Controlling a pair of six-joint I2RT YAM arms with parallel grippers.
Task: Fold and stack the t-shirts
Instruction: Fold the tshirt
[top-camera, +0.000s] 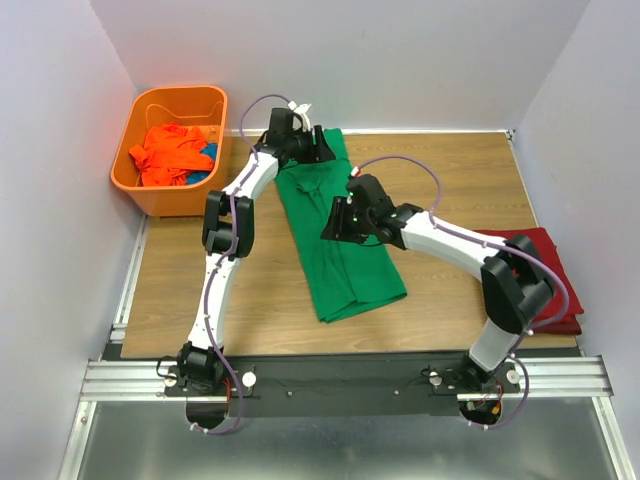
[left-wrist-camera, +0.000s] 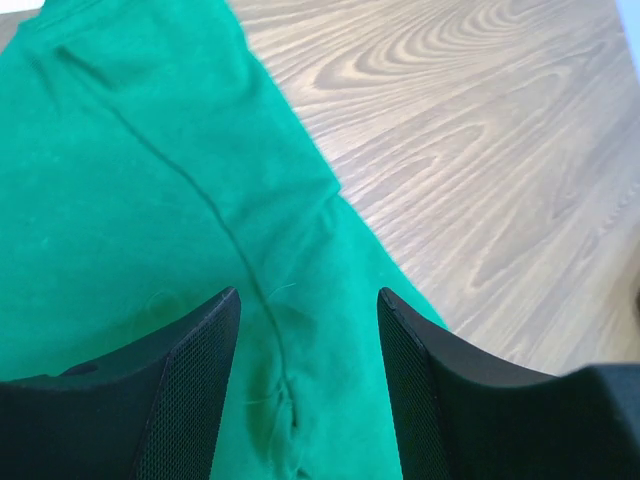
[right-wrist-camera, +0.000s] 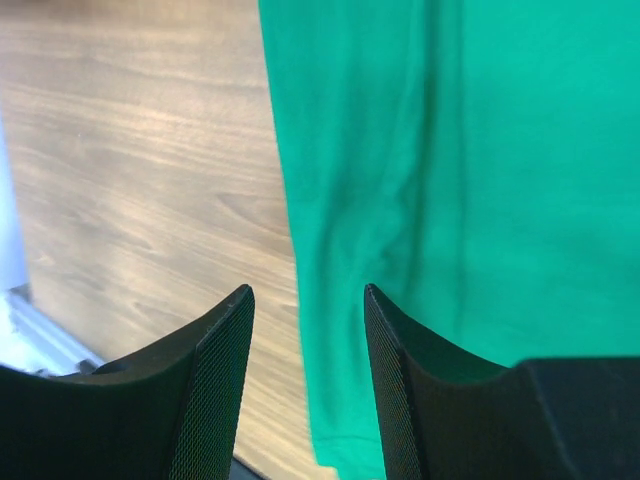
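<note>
A bright green t-shirt (top-camera: 345, 260) lies folded into a long strip down the middle of the table. My left gripper (top-camera: 322, 148) hovers over its far end, open, with creased green cloth (left-wrist-camera: 130, 180) below the gap (left-wrist-camera: 308, 295) and nothing held. My right gripper (top-camera: 335, 222) stands open above the strip's left edge (right-wrist-camera: 460, 150), with bare wood and cloth under the gap (right-wrist-camera: 308, 290). A dark red t-shirt (top-camera: 540, 238) lies folded at the right edge, partly hidden by the right arm. An orange t-shirt (top-camera: 172, 155) is bunched in the basket.
The orange plastic basket (top-camera: 170, 200) stands at the back left and also holds a bit of blue cloth (top-camera: 208, 155). White walls close in the table on three sides. A metal rail (top-camera: 340, 378) runs along the near edge.
</note>
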